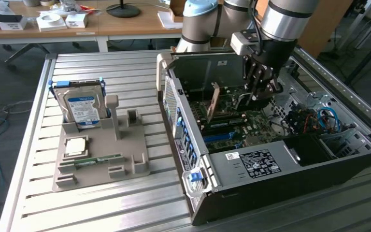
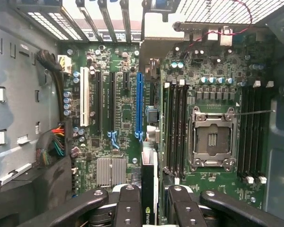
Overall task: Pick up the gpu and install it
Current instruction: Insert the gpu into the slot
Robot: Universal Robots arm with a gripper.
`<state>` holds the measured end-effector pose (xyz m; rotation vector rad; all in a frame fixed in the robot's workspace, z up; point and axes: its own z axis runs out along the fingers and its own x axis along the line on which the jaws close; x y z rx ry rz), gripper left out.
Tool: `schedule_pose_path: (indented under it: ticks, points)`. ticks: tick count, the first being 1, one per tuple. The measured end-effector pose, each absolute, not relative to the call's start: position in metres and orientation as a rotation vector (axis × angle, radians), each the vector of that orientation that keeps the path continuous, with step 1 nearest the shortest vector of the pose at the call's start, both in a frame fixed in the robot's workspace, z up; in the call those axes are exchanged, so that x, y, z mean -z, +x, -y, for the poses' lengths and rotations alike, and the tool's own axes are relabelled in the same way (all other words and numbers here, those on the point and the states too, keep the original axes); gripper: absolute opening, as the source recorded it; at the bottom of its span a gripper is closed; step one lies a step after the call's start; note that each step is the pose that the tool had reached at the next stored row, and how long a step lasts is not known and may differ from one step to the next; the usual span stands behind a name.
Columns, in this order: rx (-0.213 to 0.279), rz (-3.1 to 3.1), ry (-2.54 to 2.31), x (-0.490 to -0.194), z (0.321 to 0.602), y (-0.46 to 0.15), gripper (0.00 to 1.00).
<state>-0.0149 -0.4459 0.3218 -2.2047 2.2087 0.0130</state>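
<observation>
My gripper (image 1: 260,94) reaches down into the open computer case (image 1: 263,169), just above the motherboard (image 2: 125,113). In the wrist view the gripper (image 2: 151,196) is shut on the gpu (image 2: 148,213), a thin card seen edge-on with a green logo on its dark edge. One black finger (image 2: 128,205) sits on each side of it. The card lines up roughly with the long blue slot (image 2: 139,104) beyond it and hangs above the board. Its far end and bracket are hard to make out.
An empty CPU socket (image 2: 213,137) and memory slots (image 2: 177,127) lie beside the blue slot, with cables (image 2: 57,142) at the case wall. On the slatted table (image 1: 127,203), a grey holder (image 1: 102,154) carries a hard drive (image 1: 82,108) and a RAM stick (image 1: 98,159).
</observation>
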Motion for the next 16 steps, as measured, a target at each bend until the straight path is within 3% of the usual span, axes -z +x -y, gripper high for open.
schedule_pose_path:
  ticks: [16]
  points:
    - [-0.015, -2.21, -2.206, -0.301, 0.447, -0.015, 0.27]
